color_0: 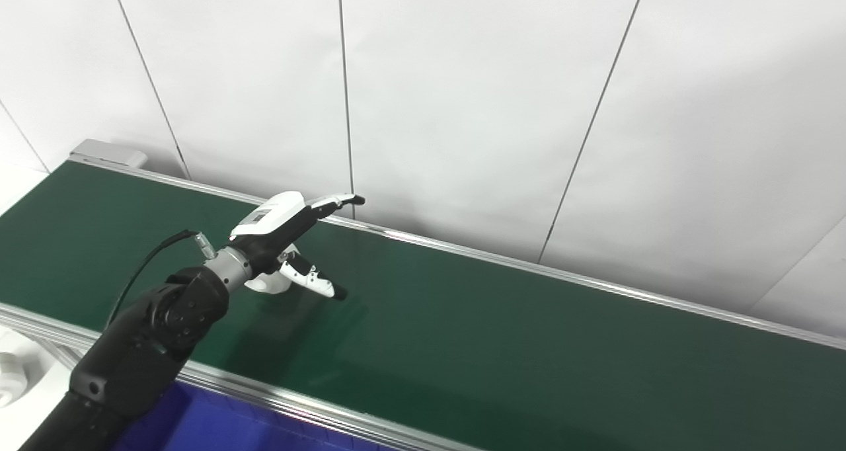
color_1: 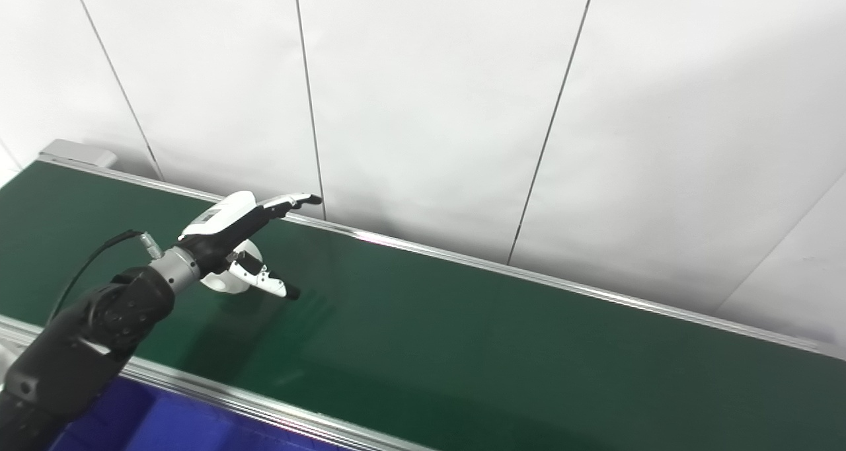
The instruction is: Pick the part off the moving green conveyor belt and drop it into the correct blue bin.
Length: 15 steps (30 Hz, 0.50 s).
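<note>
Belt [color_0: 502,332] was green and ran slantwise across both views, with shiny metal rails along its near and far sides; the left hand [color_0: 285,234] reached out over it from the left side, on a dark arm [color_0: 142,345] with a black cable [color_0: 142,266] looping by the wrist; its fingers [color_0: 334,203] were stretched out straight toward the white wall [color_0: 462,94] and its thumb [color_0: 316,282] was spread wide below them, so the hand was not holding anything; a small round white part [color_1: 228,280] lay on the belt just under the hand, half hidden by the thumb; I could not tell if they touched; a blue bin [color_0: 218,424] sat below the near rail; the right hand was not seen.
</note>
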### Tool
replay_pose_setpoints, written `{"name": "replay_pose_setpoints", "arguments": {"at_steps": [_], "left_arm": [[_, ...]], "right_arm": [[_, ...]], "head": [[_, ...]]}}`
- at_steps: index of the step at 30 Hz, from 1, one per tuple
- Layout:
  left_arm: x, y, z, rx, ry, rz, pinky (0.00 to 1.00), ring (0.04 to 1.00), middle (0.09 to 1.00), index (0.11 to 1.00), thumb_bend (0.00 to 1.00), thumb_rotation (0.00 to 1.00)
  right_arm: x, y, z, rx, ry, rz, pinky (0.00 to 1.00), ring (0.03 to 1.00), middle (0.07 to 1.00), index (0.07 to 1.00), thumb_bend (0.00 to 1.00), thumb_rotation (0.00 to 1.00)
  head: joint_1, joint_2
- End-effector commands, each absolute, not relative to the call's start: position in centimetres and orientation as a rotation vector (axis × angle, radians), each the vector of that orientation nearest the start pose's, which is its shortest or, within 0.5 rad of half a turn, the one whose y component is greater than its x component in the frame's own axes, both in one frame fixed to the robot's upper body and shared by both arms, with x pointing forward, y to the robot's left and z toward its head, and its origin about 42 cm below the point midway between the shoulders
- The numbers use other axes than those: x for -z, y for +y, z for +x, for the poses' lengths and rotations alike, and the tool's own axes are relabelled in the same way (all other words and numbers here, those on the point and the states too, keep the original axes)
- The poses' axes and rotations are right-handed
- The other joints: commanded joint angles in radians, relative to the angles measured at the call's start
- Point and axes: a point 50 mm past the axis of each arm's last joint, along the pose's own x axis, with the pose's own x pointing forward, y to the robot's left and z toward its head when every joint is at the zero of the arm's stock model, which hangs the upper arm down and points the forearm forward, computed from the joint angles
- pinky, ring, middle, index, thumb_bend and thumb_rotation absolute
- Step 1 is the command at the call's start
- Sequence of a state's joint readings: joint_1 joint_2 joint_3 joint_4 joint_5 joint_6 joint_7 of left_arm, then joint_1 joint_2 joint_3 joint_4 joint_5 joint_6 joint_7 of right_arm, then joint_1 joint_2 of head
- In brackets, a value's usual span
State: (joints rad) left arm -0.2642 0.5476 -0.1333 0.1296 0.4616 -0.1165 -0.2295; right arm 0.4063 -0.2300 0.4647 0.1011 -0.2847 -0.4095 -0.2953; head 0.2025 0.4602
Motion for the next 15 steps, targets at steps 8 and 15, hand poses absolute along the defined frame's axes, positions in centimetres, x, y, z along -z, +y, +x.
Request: {"name": "replay_pose_setpoints", "arguments": {"at_steps": [8, 15], "left_arm": [[-18.0, 37.6, 38.1, 0.269, -0.032, 1.151, 0.93, 0.961, 0.960, 0.907, 0.92, 0.13], [-16.9, 38.9, 38.6, 0.266, -0.008, 1.243, 0.97, 0.961, 0.962, 0.895, 0.94, 0.09]], "right_arm": [[-2.1, -18.9, 9.5, -0.226, -0.026, -0.275, 0.65, 0.753, 0.793, 0.831, 0.70, 0.31], [-2.1, -18.9, 9.4, -0.221, -0.024, -0.268, 0.65, 0.753, 0.796, 0.835, 0.70, 0.31]], "head": [[0.000, 0.011], [0.003, 0.012]]}}
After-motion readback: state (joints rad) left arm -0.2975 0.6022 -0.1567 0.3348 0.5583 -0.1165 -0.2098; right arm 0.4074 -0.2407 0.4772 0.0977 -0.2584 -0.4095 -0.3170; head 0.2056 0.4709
